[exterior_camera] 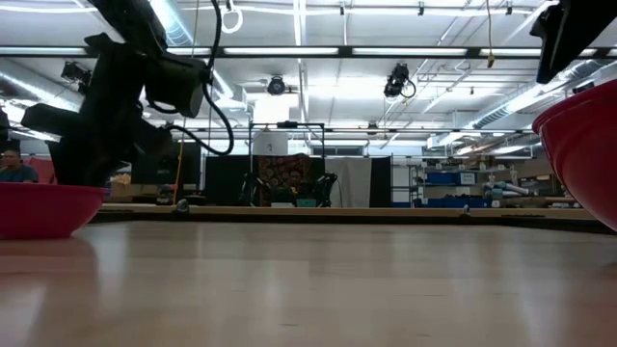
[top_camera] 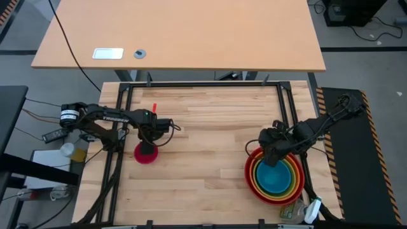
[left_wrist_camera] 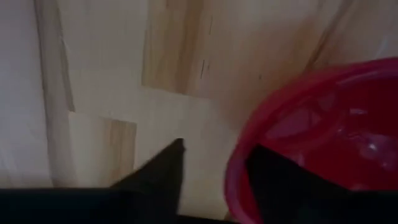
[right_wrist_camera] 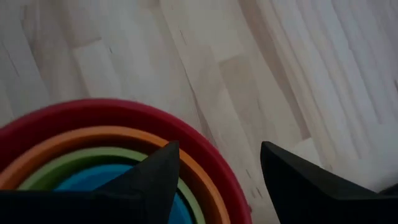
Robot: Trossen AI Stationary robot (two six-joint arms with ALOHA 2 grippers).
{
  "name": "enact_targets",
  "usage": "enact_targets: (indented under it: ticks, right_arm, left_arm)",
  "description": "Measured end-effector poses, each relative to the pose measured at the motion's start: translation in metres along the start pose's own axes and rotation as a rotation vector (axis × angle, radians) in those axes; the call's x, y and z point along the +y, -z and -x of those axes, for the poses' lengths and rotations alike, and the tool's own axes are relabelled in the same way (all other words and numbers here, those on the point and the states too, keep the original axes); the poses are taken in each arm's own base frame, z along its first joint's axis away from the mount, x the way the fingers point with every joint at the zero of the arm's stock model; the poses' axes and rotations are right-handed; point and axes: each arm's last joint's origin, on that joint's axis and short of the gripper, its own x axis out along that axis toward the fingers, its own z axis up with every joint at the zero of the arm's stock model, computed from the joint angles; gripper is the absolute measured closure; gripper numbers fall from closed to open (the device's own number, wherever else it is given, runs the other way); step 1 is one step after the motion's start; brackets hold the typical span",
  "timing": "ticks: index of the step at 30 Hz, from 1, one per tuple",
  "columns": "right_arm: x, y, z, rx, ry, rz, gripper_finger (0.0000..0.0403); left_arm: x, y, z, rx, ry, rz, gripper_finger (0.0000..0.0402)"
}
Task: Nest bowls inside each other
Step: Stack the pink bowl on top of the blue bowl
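The magenta-pink bowl [top_camera: 146,154] [exterior_camera: 43,207] stands upright on its base at the table's left. My left gripper [top_camera: 150,140] [left_wrist_camera: 217,148] points straight down at the bowl's far rim, open, one finger inside the bowl [left_wrist_camera: 336,124] and one outside. At the table's right the red bowl [top_camera: 250,177] [exterior_camera: 583,145] holds the orange [right_wrist_camera: 93,137], lime green [right_wrist_camera: 68,160] and blue [top_camera: 275,179] bowls, nested. My right gripper [top_camera: 272,151] [right_wrist_camera: 214,163] hangs open above the nest's far-left rim, with nothing in it. My left gripper comes from above with its fingers on either side of the pink bowl's rim [left_wrist_camera: 239,168]. A strip of table shows between the outer finger [left_wrist_camera: 165,171] and the rim. Whether the inner finger [left_wrist_camera: 280,183] touches the wall, I cannot tell. The bowl rests on the table.
A black frame [top_camera: 191,84] runs round the wooden table top. A small red stick [top_camera: 154,108] lies beyond the pink bowl. Bare wood [top_camera: 210,152] lies between the two arms. Small clutter sits off the left edge [top_camera: 67,149] and at the near right corner [top_camera: 296,213].
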Motion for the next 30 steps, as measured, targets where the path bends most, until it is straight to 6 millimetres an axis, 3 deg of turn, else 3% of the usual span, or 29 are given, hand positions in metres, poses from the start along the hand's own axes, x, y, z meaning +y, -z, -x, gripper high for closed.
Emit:
enact_targets:
  ticks: [5, 6, 12, 18, 23, 26, 30]
  right_arm:
    - [0.0, -0.008, -0.002, -0.037, -0.027, 0.005, 0.0173]
    - [0.001, -0.01, -0.002, -0.052, -0.04, 0.005, 0.0173]
    - [0.009, -0.031, -0.002, -0.236, -0.115, -0.027, 0.0173]
    - [0.018, -0.06, -0.01, -0.486, -0.017, -0.104, 0.0176]
    - [0.023, -0.084, -0.02, -0.65, 0.13, -0.101, 0.0178]
    - [0.025, -0.1, -0.028, -0.737, 0.241, -0.103, 0.0178]
    - [0.023, -0.119, -0.041, -0.788, 0.296, -0.124, 0.0178]
  left_arm:
    - [0.0, 0.001, 0.0, 0.014, 0.012, 0.085, 0.0371]
    - [0.0, 0.001, 0.002, 0.014, 0.02, 0.113, 0.0382]
    - [-0.002, -0.02, 0.026, -0.155, 0.046, 0.335, 0.0382]
    - [-0.012, -0.063, 0.091, -0.627, 0.133, 0.526, 0.0385]
    - [-0.018, -0.075, 0.138, -0.93, 0.061, 0.658, 0.0386]
    - [-0.02, -0.081, 0.153, -1.024, 0.044, 0.719, 0.0386]
    - [-0.027, -0.091, 0.157, -1.088, 0.011, 0.78, 0.0387]
